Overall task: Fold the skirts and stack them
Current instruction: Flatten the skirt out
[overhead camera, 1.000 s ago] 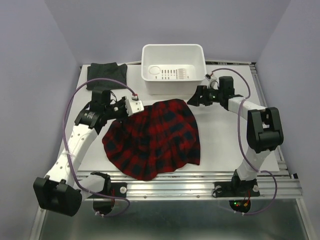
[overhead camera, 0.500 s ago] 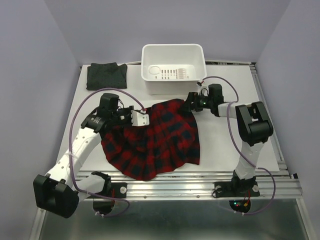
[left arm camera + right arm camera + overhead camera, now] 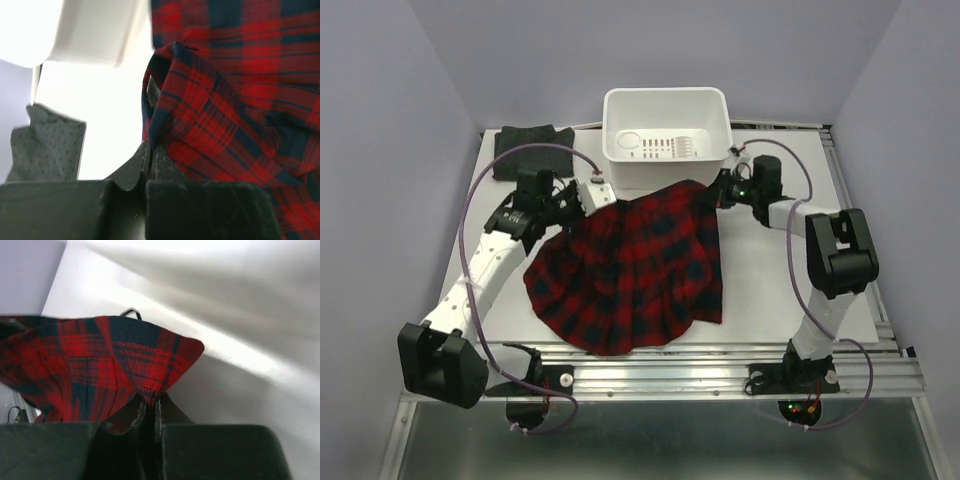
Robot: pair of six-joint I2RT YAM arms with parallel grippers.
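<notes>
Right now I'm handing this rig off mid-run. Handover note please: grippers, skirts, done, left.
The left gripper is shut on the plaid skirt at its far left corner; the right gripper is shut on its far right corner.
The plaid skirt lies spread on the table, far edge held up near the white tub.
The grey skirt sits at the table's far left corner, apparently folded.
Left: fold the plaid skirt, stack the two.

Bright, even light (wrist views overexposed, blurred)
</notes>
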